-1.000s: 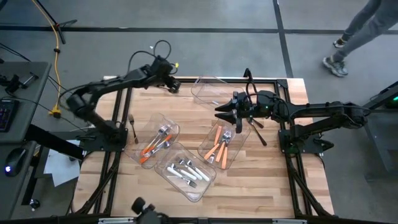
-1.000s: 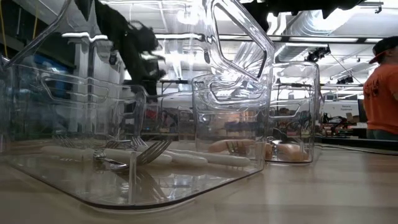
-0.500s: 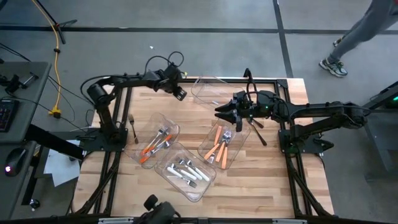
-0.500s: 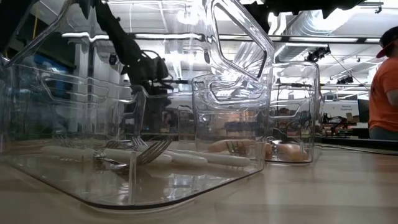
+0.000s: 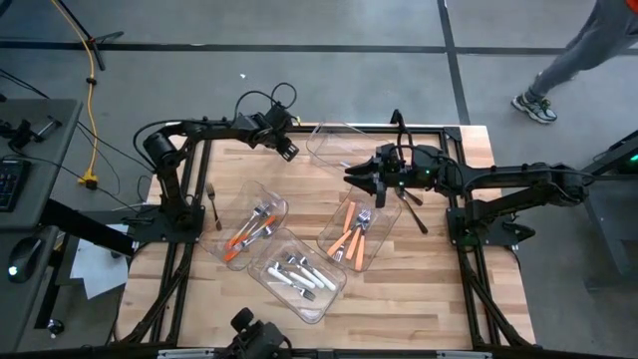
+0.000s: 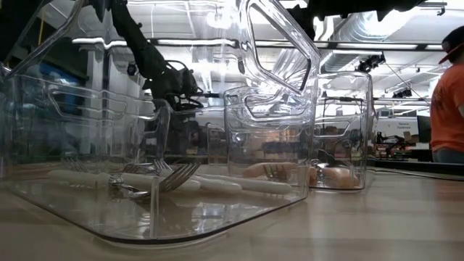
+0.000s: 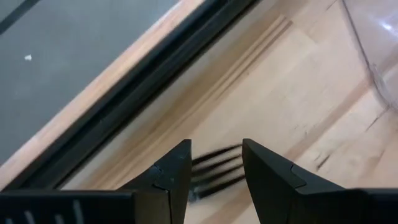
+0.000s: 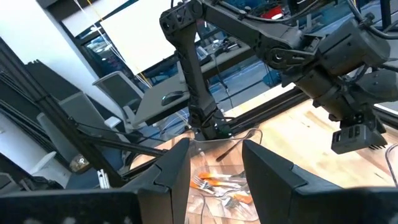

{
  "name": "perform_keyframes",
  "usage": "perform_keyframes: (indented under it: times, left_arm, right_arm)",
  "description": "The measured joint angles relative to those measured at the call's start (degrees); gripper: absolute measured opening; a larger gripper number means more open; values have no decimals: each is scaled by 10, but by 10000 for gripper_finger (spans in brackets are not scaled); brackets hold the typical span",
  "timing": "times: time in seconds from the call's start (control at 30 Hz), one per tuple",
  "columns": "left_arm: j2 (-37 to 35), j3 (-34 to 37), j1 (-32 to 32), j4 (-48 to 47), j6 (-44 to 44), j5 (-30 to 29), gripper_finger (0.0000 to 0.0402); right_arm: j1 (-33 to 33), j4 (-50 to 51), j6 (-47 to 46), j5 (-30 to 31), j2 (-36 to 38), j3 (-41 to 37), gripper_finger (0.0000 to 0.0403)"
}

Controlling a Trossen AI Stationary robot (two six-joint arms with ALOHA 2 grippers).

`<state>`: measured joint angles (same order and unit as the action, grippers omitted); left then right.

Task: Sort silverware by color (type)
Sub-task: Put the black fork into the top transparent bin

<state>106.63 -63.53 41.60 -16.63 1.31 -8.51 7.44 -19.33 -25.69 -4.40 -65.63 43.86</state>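
The left tool point(image 5: 289, 150) hangs over the table's point(image 5: 419, 289) far edge, part open just above a black fork point(image 7: 214, 171). The right tool point(image 5: 357, 178), open and empty, hovers above the bin point(image 5: 371, 249) holding orange-handled silverware point(image 5: 349, 234).

Four clear bins point(image 5: 302, 274); two arms point(image 5: 518, 181); one person point(image 5: 573, 55)

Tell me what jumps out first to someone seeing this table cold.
Three clear bins mid-table hold sorted silverware: orange-handled pieces, white-handled ones, and a mixed bin. The left hand hovers near the table's far edge, with a black fork under its open-looking fingers. The right hand hangs over the far middle beside an empty bin.
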Motion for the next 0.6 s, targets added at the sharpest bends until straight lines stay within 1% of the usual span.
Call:
perform_keyframes:
  times: [0.2, 0.37, 0.53, 0.6]
  left_arm:
    - [1, 0, 0, 3, 0, 2, 131]
    - [7, 0, 0, -1, -3, 39, 131]
    - [17, 0, 0, -6, -1, 32, 131]
    - [24, 0, 0, 3, -3, 19, 131]
  right_arm:
    - [0, 2, 1, 1, 0, 0, 129]
    - [0, 2, 2, 2, 0, 0, 129]
    - [0, 2, 2, 2, 0, 0, 129]
    - [0, 2, 2, 2, 0, 0, 129]
